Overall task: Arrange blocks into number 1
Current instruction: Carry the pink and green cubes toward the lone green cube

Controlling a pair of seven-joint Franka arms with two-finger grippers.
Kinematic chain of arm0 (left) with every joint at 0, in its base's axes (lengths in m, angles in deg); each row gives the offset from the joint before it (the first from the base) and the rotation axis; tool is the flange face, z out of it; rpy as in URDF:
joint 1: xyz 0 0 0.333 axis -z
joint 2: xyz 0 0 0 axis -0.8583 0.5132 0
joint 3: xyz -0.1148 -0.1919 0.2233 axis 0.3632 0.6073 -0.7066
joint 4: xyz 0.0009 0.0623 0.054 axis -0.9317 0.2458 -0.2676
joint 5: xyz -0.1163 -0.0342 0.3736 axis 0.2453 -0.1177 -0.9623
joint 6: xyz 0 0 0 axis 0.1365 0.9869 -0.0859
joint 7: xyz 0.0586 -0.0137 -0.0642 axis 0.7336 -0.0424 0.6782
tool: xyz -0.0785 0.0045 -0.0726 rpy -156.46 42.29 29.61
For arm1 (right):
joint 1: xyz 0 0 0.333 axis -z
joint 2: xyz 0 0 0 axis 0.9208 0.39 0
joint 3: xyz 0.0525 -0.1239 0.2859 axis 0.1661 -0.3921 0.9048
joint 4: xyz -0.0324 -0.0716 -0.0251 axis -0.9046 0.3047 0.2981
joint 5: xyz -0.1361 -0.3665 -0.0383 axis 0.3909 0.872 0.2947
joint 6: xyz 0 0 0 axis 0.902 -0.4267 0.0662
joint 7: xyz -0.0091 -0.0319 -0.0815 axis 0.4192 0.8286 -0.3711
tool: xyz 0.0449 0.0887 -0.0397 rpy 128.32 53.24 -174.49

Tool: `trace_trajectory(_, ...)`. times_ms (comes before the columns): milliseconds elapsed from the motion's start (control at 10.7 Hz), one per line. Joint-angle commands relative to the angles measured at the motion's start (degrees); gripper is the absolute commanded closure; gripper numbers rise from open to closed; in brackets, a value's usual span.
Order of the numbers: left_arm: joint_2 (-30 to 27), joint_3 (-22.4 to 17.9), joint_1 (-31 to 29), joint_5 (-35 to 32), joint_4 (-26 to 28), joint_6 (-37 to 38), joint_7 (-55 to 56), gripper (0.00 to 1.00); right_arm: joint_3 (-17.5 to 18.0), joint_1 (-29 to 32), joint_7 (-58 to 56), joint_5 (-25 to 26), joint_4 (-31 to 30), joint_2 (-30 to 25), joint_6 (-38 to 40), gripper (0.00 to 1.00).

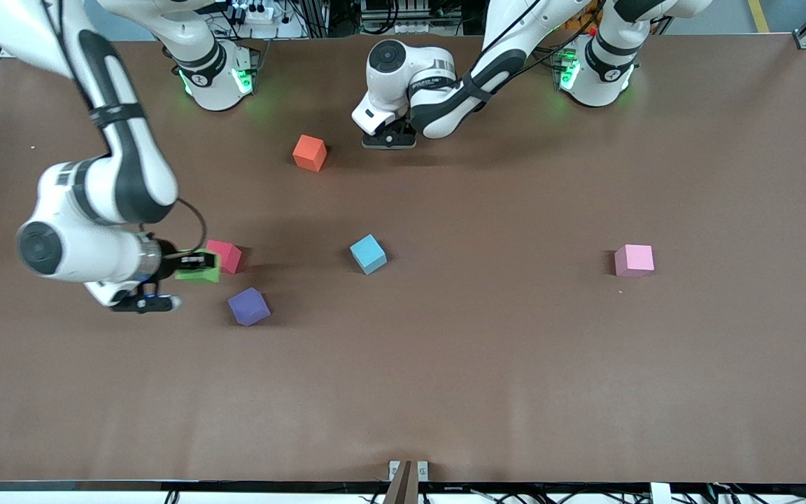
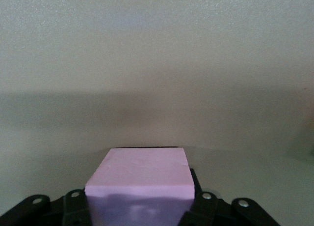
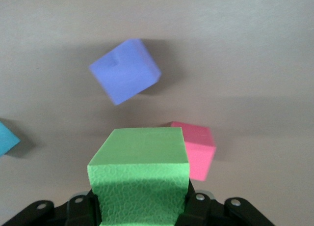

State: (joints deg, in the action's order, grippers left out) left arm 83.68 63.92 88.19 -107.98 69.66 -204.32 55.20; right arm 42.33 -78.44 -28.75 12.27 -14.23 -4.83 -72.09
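Note:
My right gripper (image 1: 196,265) is shut on a green block (image 1: 201,273), right beside the red block (image 1: 225,256) and close to the purple block (image 1: 248,306). The right wrist view shows the green block (image 3: 140,159) between my right gripper's (image 3: 140,206) jaws, with purple (image 3: 125,70) and red (image 3: 196,147) ahead. My left gripper (image 1: 389,138) is low over the table near the orange block (image 1: 310,152). It is opening around a light pink block (image 2: 140,172), which its hand hides in the front view. The blue block (image 1: 368,253) lies mid-table. Another pink block (image 1: 634,260) lies toward the left arm's end. No second green block shows.
The brown table (image 1: 487,364) has wide bare room nearer to the front camera. The arms' bases (image 1: 217,77) stand along the top edge. A small bracket (image 1: 406,472) sits at the table's front edge.

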Motion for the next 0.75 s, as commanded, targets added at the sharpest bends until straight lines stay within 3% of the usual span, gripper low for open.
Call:
trace_trajectory(0, 0.12, -0.13, 0.29, -1.75, -0.64, -0.18, 3.06, 0.0, -0.53, -3.71, 4.46, -0.84, -5.52, -4.63, -2.45, 1.0)
trace_trajectory(280, -4.0, -0.22, -3.73, -1.92, -0.73, 0.35, 3.07, 0.0, -0.53, -5.31, 5.62, -0.84, -6.84, -5.43, -2.72, 1.0)
trace_trajectory(653, -11.99, -0.21, -15.95, -1.92, -0.64, 3.6, -4.47, 0.0, -0.53, -10.99, 13.33, -0.84, -6.84, -4.64, -7.1, 1.0)
